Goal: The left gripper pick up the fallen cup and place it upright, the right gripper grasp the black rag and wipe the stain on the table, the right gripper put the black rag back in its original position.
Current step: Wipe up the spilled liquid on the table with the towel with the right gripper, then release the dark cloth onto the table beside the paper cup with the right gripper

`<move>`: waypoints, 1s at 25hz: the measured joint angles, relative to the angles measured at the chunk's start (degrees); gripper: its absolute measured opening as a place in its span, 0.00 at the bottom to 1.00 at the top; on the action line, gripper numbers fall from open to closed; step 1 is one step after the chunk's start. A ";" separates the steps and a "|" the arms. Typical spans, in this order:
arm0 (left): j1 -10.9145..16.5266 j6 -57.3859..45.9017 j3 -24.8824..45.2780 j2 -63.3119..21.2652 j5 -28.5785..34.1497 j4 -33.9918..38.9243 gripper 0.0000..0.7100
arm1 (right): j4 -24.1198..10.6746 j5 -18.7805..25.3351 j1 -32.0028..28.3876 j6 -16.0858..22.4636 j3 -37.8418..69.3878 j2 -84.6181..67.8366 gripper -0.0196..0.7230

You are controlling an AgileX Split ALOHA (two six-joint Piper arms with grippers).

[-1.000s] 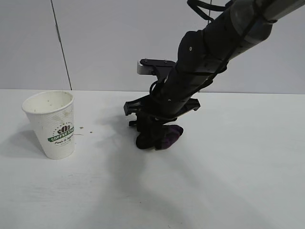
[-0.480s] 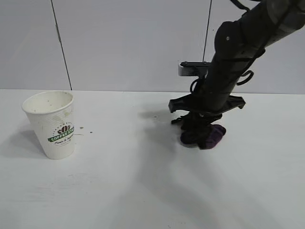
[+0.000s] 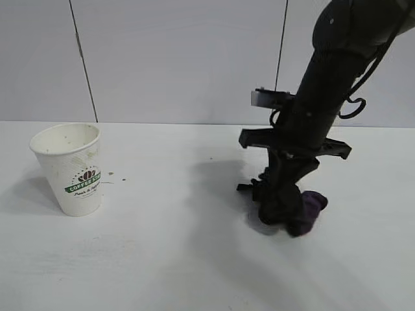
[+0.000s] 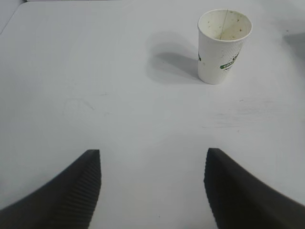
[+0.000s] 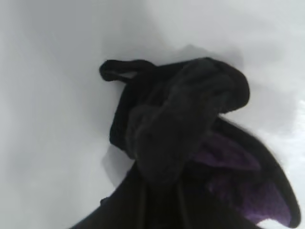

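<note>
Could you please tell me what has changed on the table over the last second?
The right pincer, shut on the rag, has dragged it across the table toward the exterior view's right and nearer the camera, the arm standing steeper. The cup stays upright at the left, and the left pincer stays open, facing it from a distance.

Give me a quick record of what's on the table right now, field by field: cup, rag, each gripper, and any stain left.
cup: cup upright on the table, at the exterior view's left
black rag: black rag bunched, low over the table at the right
right gripper: right gripper pointing steeply down, fingers shut on the black rag
left gripper: left gripper open, empty, well back from the cup
stain: a few small specks beside the cup
</note>
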 joint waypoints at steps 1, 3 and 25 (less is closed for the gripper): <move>0.00 0.00 0.00 0.00 0.00 0.00 0.64 | 1.67 -0.08 0.48 -0.83 0.00 -0.38 0.10; 0.00 0.00 0.00 0.00 0.00 0.00 0.64 | 4.31 -0.67 2.13 -1.96 0.00 -0.66 0.10; 0.00 0.00 0.00 0.00 0.00 0.00 0.64 | -2.83 -2.72 7.53 1.28 0.18 -5.22 0.81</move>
